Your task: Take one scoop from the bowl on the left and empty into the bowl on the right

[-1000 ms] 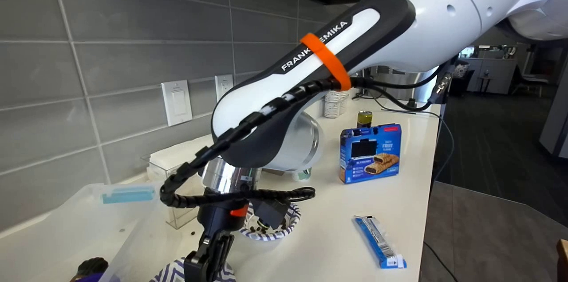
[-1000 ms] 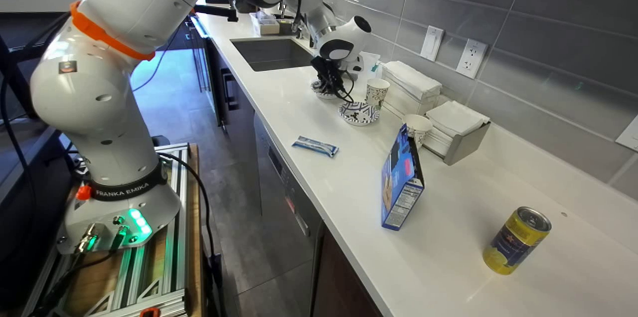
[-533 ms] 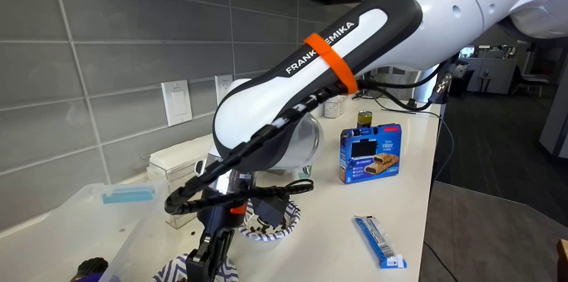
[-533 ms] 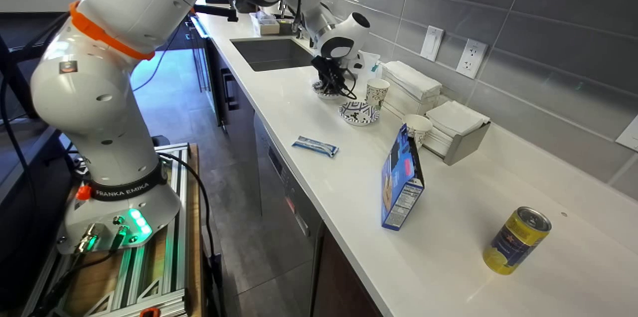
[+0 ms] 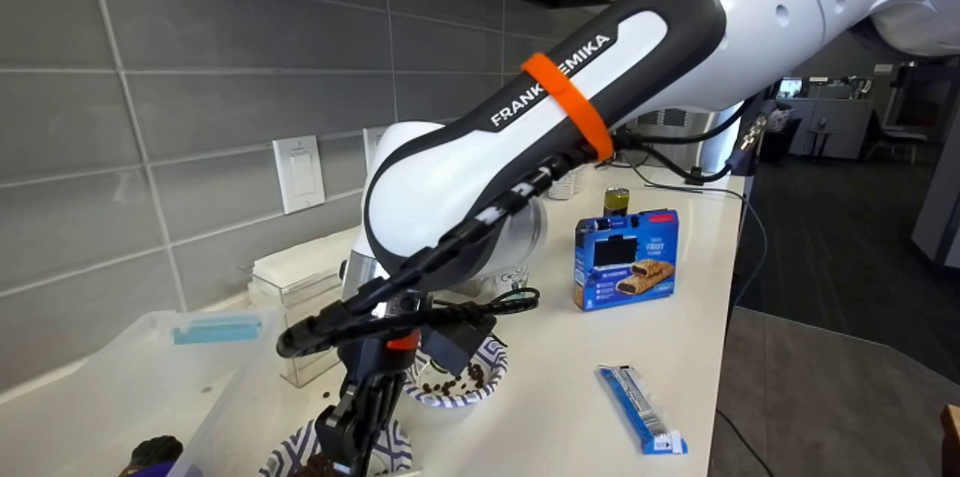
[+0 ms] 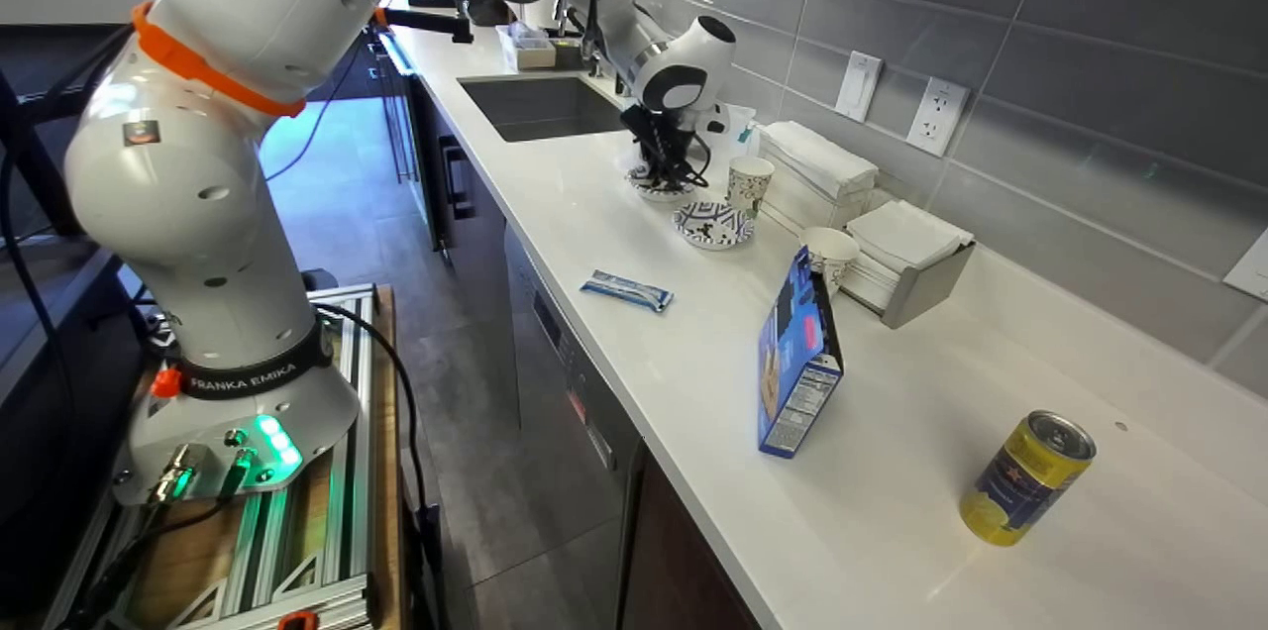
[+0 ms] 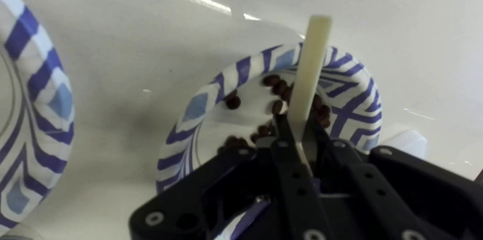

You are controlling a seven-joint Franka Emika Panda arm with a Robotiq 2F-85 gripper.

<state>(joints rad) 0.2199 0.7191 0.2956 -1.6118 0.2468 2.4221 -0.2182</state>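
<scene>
In the wrist view my gripper (image 7: 297,134) clamps a pale handle (image 7: 309,70), lower end hidden, over a patterned bowl (image 7: 356,108) of dark beans (image 7: 279,87); a second bowl (image 7: 47,85) stands apart. In an exterior view, the second bowl holds scattered beans (image 5: 475,372). In an exterior view, a paper cup (image 6: 750,181) stands near it.

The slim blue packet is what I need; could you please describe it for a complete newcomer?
In an exterior view, find the white counter, then its edge opposite the tiled wall. Near that edge, nearer the camera than the blue box, the slim blue packet lies flat, whereas the box stands upright.
</scene>
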